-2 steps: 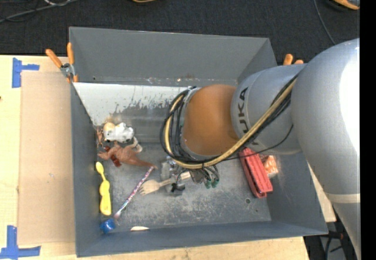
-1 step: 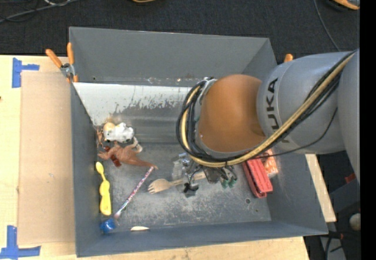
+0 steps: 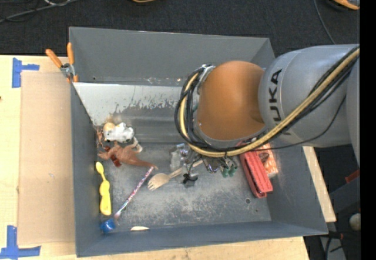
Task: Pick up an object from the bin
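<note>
Since the gripper (image 3: pixel 189 170) hung low near the middle of the bin (image 3: pixel 147 53), right over the handle end of a pale fork (image 3: pixel 161 180), I'd guess it was at the lining-up step, but I couldn't tell if it was wide or narrow. The next move probably called for a straight drop and a squeeze on that handle. A pink wand (image 3: pixel 136 188) lay just beside the fork at 8 o'clock and looked the likeliest snag, with a red block (image 3: pixel 258 175) at 3 and toys (image 3: pixel 120 146) heaped at 10.
</note>
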